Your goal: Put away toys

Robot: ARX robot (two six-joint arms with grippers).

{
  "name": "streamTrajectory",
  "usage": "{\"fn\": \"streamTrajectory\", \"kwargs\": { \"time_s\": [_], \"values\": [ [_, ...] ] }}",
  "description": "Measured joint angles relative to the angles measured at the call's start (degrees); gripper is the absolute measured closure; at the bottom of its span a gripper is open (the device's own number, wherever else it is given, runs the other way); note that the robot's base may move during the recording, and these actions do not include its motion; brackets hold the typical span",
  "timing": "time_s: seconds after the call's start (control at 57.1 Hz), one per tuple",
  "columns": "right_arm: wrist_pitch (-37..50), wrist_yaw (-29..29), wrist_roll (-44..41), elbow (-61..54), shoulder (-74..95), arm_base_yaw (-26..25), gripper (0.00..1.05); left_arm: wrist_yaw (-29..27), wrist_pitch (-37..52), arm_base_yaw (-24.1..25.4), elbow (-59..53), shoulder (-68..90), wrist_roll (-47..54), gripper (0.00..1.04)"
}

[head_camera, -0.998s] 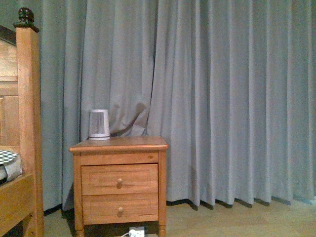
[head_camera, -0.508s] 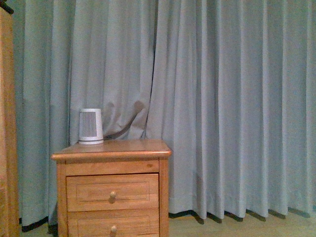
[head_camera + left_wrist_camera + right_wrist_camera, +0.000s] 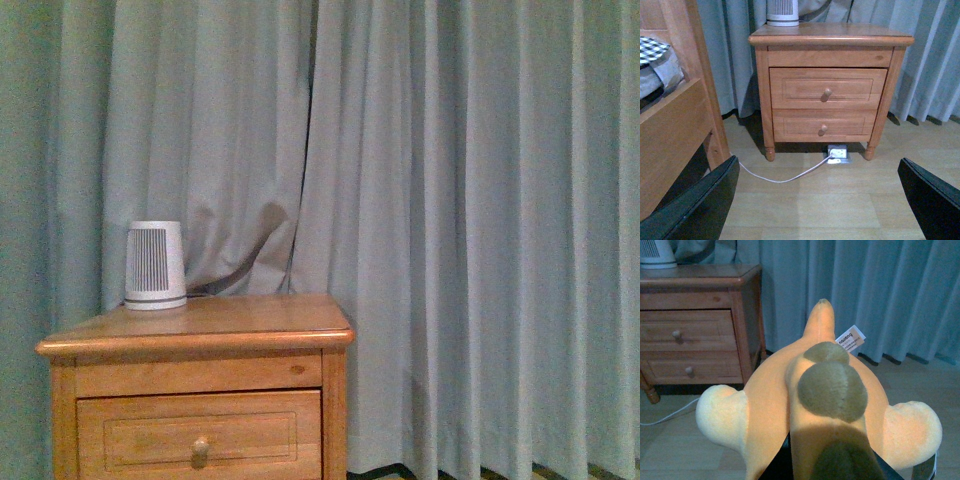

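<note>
The right gripper (image 3: 850, 469) holds a soft orange-yellow plush animal (image 3: 770, 405) of fuzzy fabric, with dull brown patches running down its middle and a pale stubby limb sticking out on each side. Only slivers of the dark fingers (image 3: 924, 471) show beneath the toy, so the grip looks closed around its underside, though the contact itself is hidden. A small white printed tag (image 3: 850, 338) pokes out near the plush's narrow end. The toy hangs above the pale wooden floor (image 3: 815, 210), in front of the long grey-blue pleated curtain (image 3: 450, 200) and to one side of the nightstand.

That honey-coloured wooden nightstand (image 3: 200, 320) stands against the curtain, with two drawers, an upper round wooden knob (image 3: 826, 93) and a lower round knob (image 3: 822, 130). On its top, towards the back, sits a small white tapered appliance with dark vertical slats (image 3: 155, 265).

The left gripper (image 3: 817, 162) hangs low facing the nightstand, its black fingers (image 3: 705, 205) spread wide with nothing between them. Under the nightstand lies a white socket block (image 3: 839, 152), and a thin white cable (image 3: 785, 178) trails from it across the floor towards the wooden bed frame (image 3: 675, 130). A black-and-white checked cloth (image 3: 652, 47) lies on the bed.
</note>
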Motion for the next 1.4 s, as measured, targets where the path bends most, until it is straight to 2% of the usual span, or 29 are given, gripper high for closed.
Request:
{"fn": "streamTrajectory", "kwargs": {
  "time_s": [1.4],
  "values": [
    [0.00, 0.11, 0.00, 0.00, -0.04, 0.04, 0.97, 0.00, 0.00, -0.02, 0.00, 0.02, 0.00, 0.06]
  ]
}}
